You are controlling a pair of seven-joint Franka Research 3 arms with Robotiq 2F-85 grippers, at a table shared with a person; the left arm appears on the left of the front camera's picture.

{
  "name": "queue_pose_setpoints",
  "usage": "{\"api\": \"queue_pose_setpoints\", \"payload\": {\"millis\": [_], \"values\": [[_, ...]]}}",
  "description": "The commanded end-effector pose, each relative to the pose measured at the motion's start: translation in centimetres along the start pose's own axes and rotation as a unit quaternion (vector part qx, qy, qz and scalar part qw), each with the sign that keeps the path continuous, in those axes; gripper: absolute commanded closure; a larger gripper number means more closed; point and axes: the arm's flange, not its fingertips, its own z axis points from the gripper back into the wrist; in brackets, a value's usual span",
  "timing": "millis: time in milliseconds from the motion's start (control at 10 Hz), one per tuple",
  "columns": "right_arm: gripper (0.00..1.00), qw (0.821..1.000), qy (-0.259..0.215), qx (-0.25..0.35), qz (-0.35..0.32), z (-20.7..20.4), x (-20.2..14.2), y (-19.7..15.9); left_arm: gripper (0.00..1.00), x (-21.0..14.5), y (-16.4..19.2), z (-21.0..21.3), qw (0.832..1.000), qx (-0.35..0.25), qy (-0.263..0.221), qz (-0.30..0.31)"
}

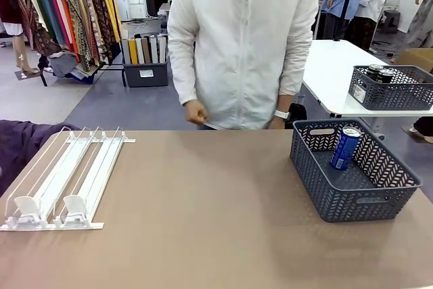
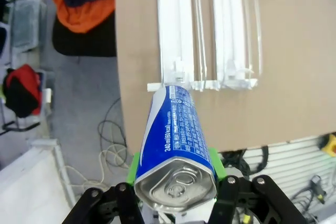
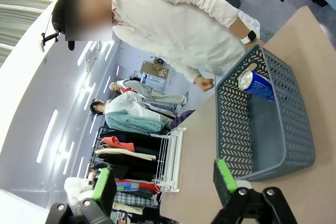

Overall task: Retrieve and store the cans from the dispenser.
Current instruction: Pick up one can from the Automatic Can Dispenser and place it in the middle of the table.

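Table [image 1: 203,221] was tan, shared with a person [image 1: 243,38] in a white jacket standing at 12 o'clock in the front view, one fist [image 1: 196,113] curled just above the far edge.

Dispenser [image 1: 64,184] lay flat at 9 o'clock in the front view: white rails running away from the camera, two pusher tabs [image 1: 44,209] at the near end, lanes bare. Left wrist view showed the same rack [image 2: 205,30] from above, its end at the table edge, floor cables beyond.

Dark grey lattice basket [image 1: 355,170] sat at 3 o'clock in the front view. One blue can [image 1: 346,148] leaned tilted against its far wall, silver top up. Right wrist view gave the same basket [image 3: 283,135] and can [image 3: 256,84] rolled sideways, can at the far corner nearest the person.

Second grey basket [image 1: 392,87] was on a white table behind, at 2 o'clock, with dark cans [image 1: 379,72] in it; too small to read.

Left gripper [image 2: 176,166] was clenched on a blue-and-white can [image 2: 176,140], green pads [image 2: 216,162] pressed on both sides, silver top facing the camera, can body pointing toward the rack end and held over the table edge. The front view did not give that grasp.

Right gripper [image 3: 165,182] was released: green pads spread wide, nothing between them, aimed nearly level past the basket's side.
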Motion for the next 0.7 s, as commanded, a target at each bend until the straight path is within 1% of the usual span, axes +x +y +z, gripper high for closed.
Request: {"api": "queue_pose_setpoints", "payload": {"millis": [0,100,200,300,500,600], "values": [[0.0,1.0,-0.01,0.014,0.003,-0.1,0.2,0.3,1.0,-1.4,2.0,4.0,0.999,-0.024,-0.044,-0.012],[0.0,1.0,-0.01,0.014,0.003,-0.1,0.2,0.3,1.0,-2.0,2.9,4.7,0.997,-0.039,-0.067,0.001],[0.0,1.0,-0.01,0.014,0.003,-0.1,0.2,0.3,1.0,-2.5,4.1,4.4,0.996,-0.053,-0.069,0.0],[0.0,1.0,-0.01,0.014,0.003,-0.1,0.2,0.3,1.0,-2.5,2.2,5.4,0.999,-0.018,-0.048,-0.001],[0.0,1.0,-0.01,0.014,0.003,-0.1,0.2,0.3,1.0,-2.5,2.2,5.4,0.999,-0.018,-0.048,-0.001],[0.0,1.0,-0.01,0.014,0.003,-0.1,0.2,0.3,1.0,-2.9,3.1,5.5,0.998,-0.027,-0.053,0.002]]}}
